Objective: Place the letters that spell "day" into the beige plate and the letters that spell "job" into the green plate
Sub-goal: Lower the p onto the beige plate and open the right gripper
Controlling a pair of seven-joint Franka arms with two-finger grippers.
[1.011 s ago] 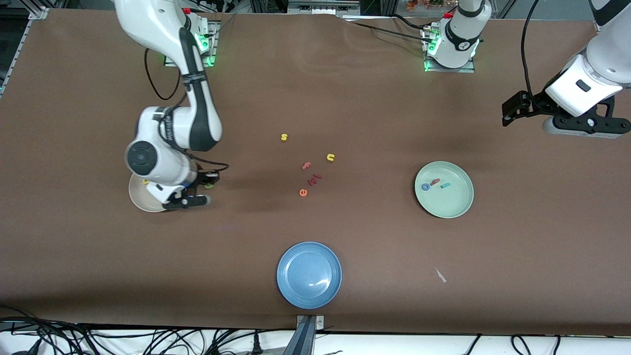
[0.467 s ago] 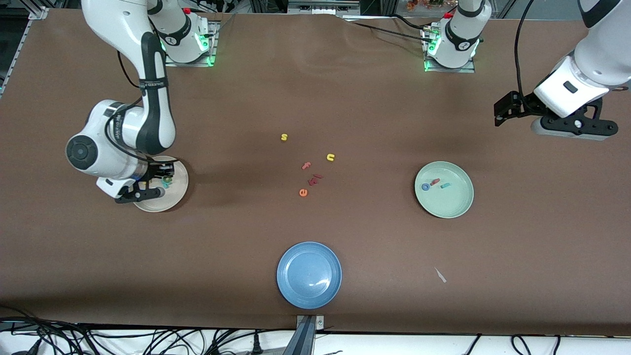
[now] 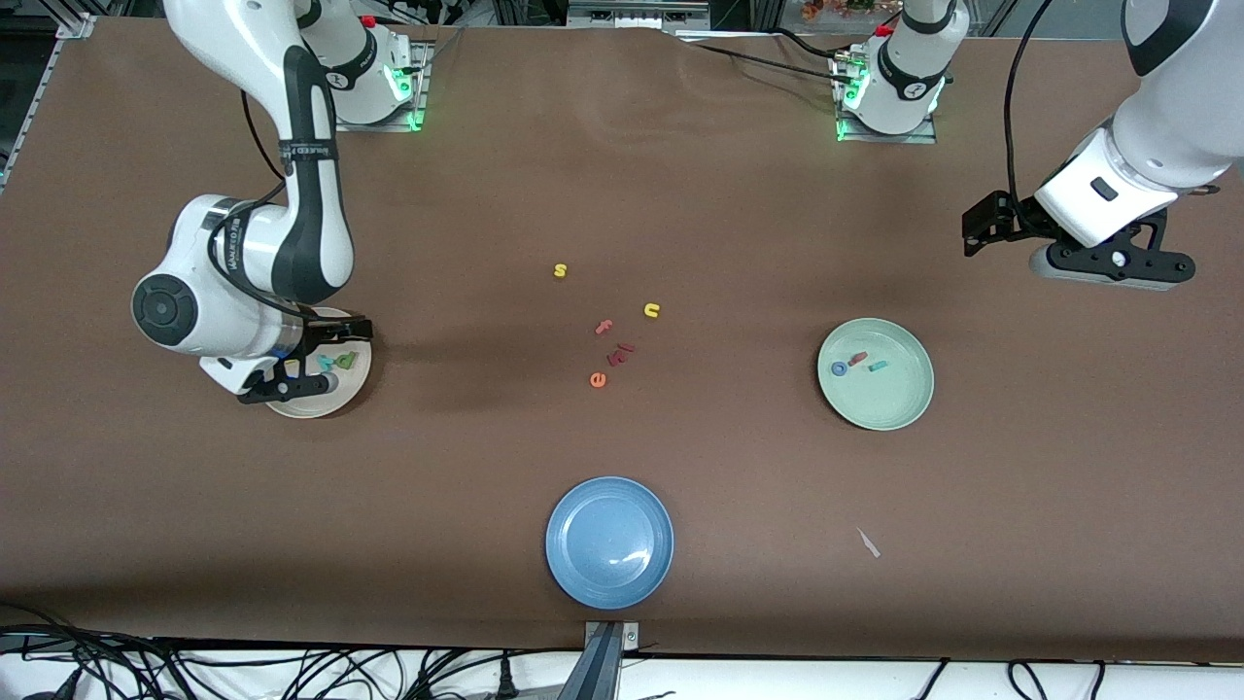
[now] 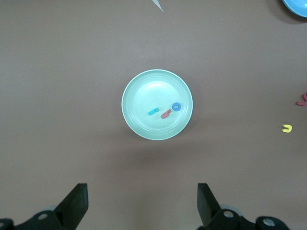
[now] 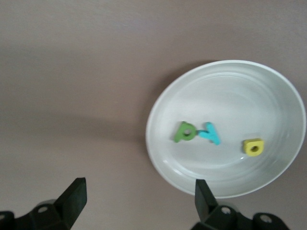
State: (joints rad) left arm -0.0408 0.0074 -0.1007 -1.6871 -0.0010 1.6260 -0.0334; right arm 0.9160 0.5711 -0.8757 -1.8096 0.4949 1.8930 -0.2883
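The beige plate [image 3: 333, 391] [image 5: 230, 91] lies at the right arm's end of the table. In it lie the dark green d [image 5: 184, 132] [image 3: 345, 361], the teal y [image 5: 210, 133] and the yellow a [image 5: 253, 146]. My right gripper [image 3: 284, 387] [image 5: 139, 203] hangs open and empty over the plate's edge. The green plate [image 3: 899, 408] [image 4: 148, 91] holds the blue o [image 3: 839, 368] [image 4: 176, 107], the red b [image 3: 857, 359] [image 4: 166, 113] and the teal j [image 3: 879, 367] [image 4: 153, 111]. My left gripper [image 3: 1111, 264] [image 4: 142, 206] waits open, high over bare table at the left arm's end.
A blue plate [image 3: 609, 542] sits near the front edge. Loose letters lie mid-table: yellow s [image 3: 560, 270], yellow u [image 3: 651, 310], pink f [image 3: 604, 327], a red piece [image 3: 620, 352] and orange e [image 3: 598, 379]. A white scrap [image 3: 868, 542] lies nearer the camera than the green plate.
My right gripper carried the green d over the beige plate, opened and let it drop beside the y. The left arm drifted slightly toward mid-table.
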